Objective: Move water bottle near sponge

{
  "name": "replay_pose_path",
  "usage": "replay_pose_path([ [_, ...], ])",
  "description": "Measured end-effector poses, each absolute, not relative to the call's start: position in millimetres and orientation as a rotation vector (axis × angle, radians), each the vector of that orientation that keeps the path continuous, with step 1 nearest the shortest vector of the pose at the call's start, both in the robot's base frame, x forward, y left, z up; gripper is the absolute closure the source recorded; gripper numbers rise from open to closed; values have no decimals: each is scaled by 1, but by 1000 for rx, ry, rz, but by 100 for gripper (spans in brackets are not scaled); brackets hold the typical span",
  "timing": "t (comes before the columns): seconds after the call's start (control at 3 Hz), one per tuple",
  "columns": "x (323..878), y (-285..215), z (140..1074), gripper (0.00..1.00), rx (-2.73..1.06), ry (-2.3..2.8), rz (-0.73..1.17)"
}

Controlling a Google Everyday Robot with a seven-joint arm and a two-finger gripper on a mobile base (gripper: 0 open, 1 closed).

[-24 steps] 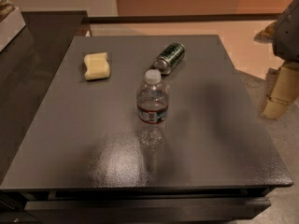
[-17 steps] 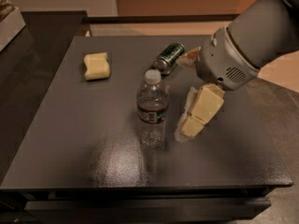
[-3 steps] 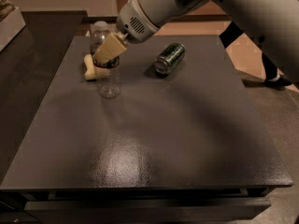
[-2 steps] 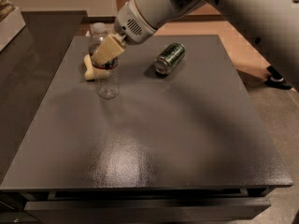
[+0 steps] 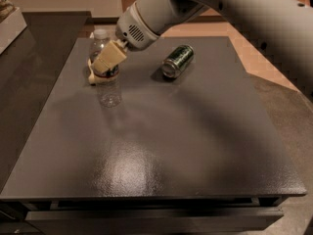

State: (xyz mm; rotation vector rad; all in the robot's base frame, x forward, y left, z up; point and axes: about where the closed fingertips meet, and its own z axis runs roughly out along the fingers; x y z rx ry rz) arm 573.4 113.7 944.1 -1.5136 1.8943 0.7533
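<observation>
The water bottle (image 5: 108, 89) is clear with a white cap and stands upright at the table's far left. My gripper (image 5: 103, 65) is open around its labelled middle, with one cream finger (image 5: 109, 58) across the front. The pale yellow sponge (image 5: 92, 78) lies right behind the bottle. It is mostly hidden by the bottle and finger, and only its left and lower edge shows. The bottle's base appears to rest on the table, touching or almost touching the sponge.
A green metal can (image 5: 177, 60) lies on its side to the right of the bottle. The dark grey table (image 5: 171, 146) drops off at its front and right edges. A white box (image 5: 9, 21) sits at the far left off the table. My arm reaches in from the upper right.
My gripper and the bottle have shifted slightly left, closer against the sponge. The can has not moved.
</observation>
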Motion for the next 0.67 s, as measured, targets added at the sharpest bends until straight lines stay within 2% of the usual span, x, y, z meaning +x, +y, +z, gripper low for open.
replay_pose_path([
  [0.33, 572, 115, 944, 0, -1518, 1893, 755],
  [0.67, 572, 116, 944, 0, -1518, 1893, 755],
])
